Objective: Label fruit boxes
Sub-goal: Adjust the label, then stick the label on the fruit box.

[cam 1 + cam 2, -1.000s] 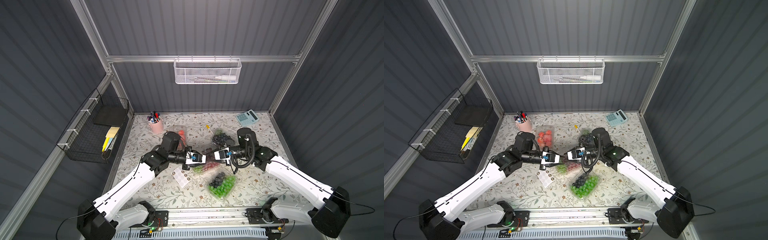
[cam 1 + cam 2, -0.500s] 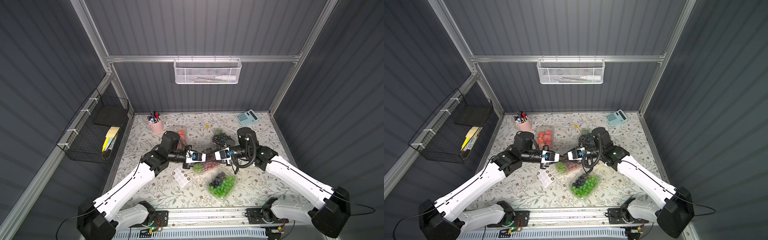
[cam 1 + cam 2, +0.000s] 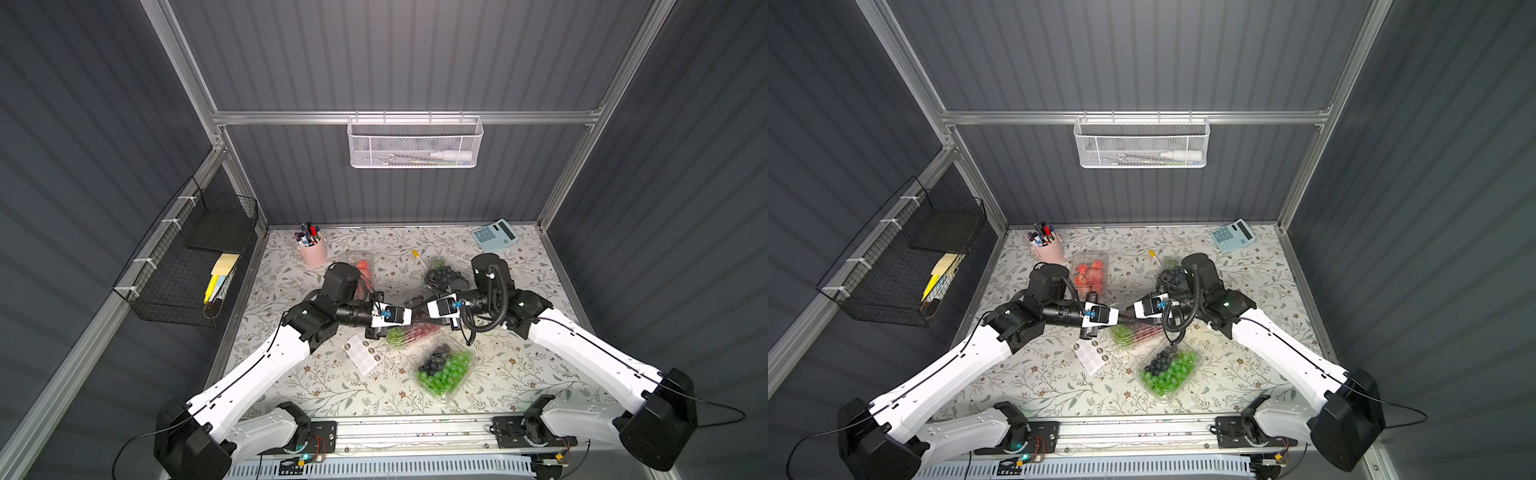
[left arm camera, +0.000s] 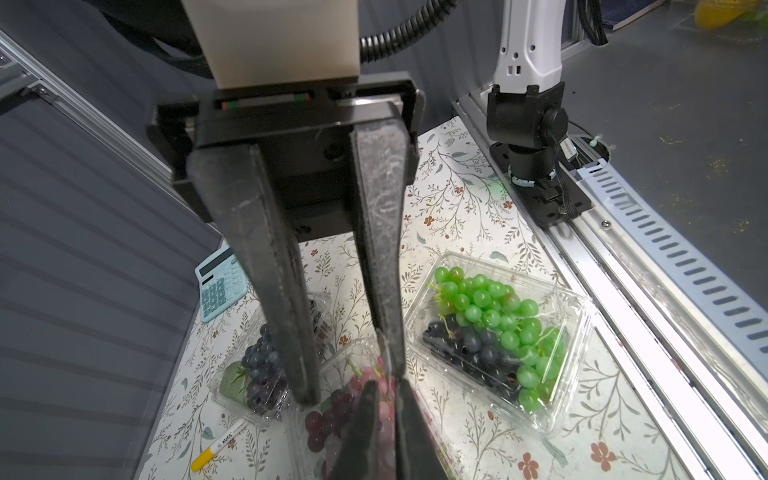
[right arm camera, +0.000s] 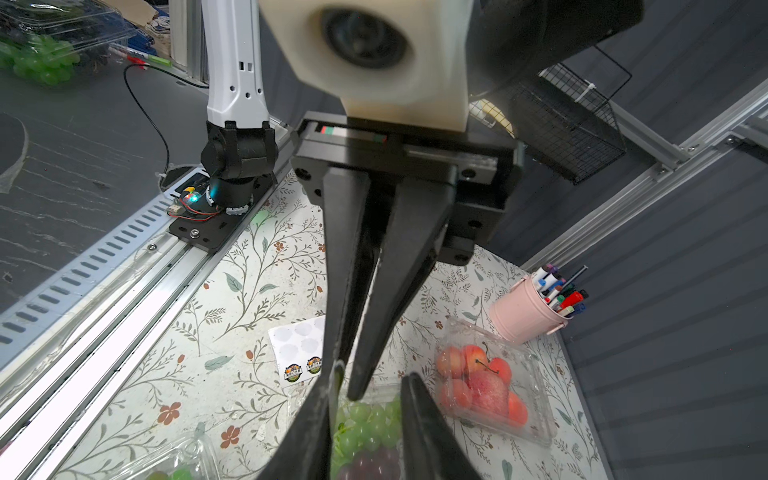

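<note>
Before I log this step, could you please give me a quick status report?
Left gripper nearly shut, right gripper open, tip to tip. Both over the red-and-green grape box. Sticker sheet lies beside it; nothing in the way.

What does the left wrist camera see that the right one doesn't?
Only left wrist: the calculator, the box of dark berries and a marker. Only right wrist: the pink pen cup, the box of red fruit and the sticker sheet. Both: the box of green and red grapes; the mixed green-and-dark box too, only its corner from the right wrist.
</note>
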### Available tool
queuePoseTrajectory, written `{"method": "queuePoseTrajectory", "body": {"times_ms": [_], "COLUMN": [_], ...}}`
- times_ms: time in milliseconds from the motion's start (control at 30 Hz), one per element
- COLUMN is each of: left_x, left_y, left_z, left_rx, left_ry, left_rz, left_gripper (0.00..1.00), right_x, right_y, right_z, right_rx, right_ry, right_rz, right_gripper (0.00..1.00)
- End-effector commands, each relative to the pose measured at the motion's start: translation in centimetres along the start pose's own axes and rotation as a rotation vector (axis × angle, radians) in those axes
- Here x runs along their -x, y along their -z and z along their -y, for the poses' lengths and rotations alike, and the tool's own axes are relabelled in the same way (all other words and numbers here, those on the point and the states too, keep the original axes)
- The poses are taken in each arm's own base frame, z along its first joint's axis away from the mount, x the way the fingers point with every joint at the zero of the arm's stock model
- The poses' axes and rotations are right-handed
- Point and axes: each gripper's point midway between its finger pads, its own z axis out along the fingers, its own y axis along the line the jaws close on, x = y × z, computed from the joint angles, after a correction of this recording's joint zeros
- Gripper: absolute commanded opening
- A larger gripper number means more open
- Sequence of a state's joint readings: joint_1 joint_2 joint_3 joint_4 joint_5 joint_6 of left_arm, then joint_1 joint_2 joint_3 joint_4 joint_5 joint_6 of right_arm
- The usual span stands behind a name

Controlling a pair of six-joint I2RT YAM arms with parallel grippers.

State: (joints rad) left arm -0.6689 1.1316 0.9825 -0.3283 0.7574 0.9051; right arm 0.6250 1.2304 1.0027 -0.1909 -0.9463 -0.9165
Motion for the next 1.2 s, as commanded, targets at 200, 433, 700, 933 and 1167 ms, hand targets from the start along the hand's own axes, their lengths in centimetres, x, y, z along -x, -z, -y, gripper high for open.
{"method": "queuePoseTrajectory", "body": {"times_ms": [200,433,700,933,1167], "left_x": [1.0,0.5,-1.6,-6.4,-12.9], "left_y": [0.0,0.2,-0.1,-0.2,1.4], "left_z": [0.1,-0.7,-1.7,-4.4,-7.7], "left_rx": [-0.014,0.04,0.101,0.243,0.384], "left_ry": [-0.006,0.0,0.058,0.183,0.414], "left_rz": [0.029,-0.007,-0.099,-0.304,-0.688], "left_gripper": [0.0,0.0,0.0,0.0,0.0], "right_x": [0.7,0.6,0.7,-1.0,-3.9], "right_y": [0.0,0.2,1.3,3.2,4.9], "right_z": [-0.3,-1.0,-0.3,3.7,5.9], "right_rx": [0.029,0.047,-0.032,-0.317,-0.474], "right_ry": [-0.012,-0.029,-0.092,-0.422,-0.762], "right_rz": [0.012,-0.001,-0.063,-0.18,-0.263], "right_gripper": [0.31,0.36,0.43,0.53,0.53]}}
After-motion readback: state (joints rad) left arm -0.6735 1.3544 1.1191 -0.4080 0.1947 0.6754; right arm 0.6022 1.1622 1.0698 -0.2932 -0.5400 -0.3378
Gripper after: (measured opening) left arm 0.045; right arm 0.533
